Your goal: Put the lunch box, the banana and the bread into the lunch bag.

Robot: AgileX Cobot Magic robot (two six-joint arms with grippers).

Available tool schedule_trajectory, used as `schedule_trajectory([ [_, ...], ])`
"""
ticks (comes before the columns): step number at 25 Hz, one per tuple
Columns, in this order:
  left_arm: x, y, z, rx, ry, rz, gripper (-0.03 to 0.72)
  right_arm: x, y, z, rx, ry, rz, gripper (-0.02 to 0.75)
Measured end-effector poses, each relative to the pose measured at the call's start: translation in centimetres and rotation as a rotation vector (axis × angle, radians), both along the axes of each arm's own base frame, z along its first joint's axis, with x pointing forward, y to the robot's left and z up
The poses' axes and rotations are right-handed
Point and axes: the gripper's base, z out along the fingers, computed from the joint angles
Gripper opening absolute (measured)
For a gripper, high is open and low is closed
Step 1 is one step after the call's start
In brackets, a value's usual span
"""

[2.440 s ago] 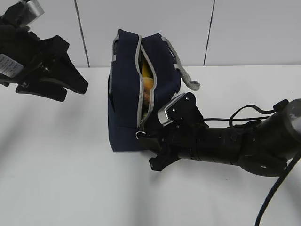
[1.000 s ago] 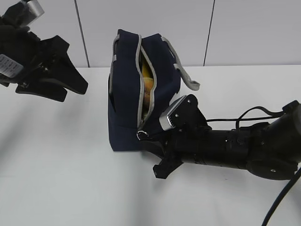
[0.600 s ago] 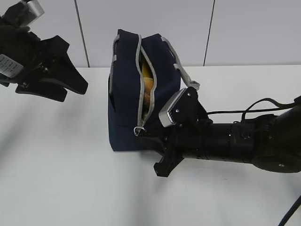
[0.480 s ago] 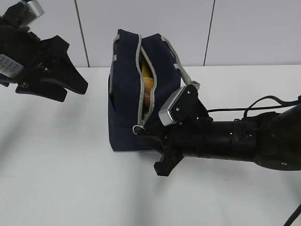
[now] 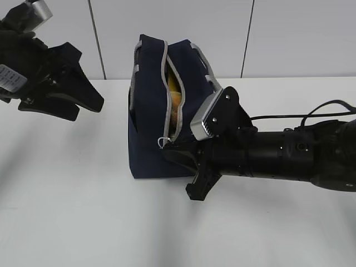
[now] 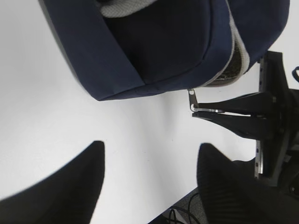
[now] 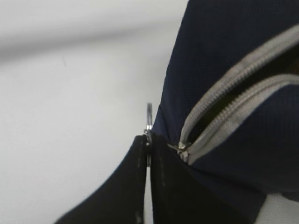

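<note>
Toward the back edge of the table [image 5: 67, 222], about midway along it, the lunch bag [image 5: 147, 119] stands upright with its zipper [image 5: 165, 89] partly open, and yellow and golden-brown shapes, probably the banana [image 5: 172, 83] and the bread [image 5: 176, 105], show through the gap; the lunch box cannot be seen. The right gripper [image 5: 173, 149] has its jaws pressed together on the ring pull [image 7: 148, 116] at the bag's lower front corner. That grip looks thin, right at the jaw tips, so the ring could slip free under a hard tug. Nothing braces the soft bag, so a pull may drag or tip it rather than run the slider. The bulging contents may also snag the zipper. The left gripper [image 5: 83, 100] hangs spread and empty above the table's left side, well apart from the bag. A grey strap handle [image 5: 214, 80] drapes close over the right arm and could catch on it.
</note>
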Motion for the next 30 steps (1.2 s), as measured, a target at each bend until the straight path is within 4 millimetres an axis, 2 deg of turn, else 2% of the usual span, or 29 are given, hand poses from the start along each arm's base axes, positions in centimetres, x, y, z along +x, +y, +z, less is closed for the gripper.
schedule_trajectory([
  [4,0.0,0.0,0.0,0.0,0.001,0.0,0.433,0.4,-0.7,1.1,-0.008,-0.019,0.012,-0.016],
  [10,0.0,0.0,0.0,0.0,0.002,-0.001,0.433,2.2,-2.1,3.1,0.039,0.015,0.081,-0.016],
  [24,0.2,-0.3,0.3,-0.037,-0.038,-0.019,0.433,3.2,-1.4,9.0,0.02,-0.003,0.196,-0.016],
  [30,0.4,-0.4,0.4,-0.038,-0.088,-0.044,0.433,3.7,-1.4,9.7,0.013,-0.005,0.18,-0.016],
])
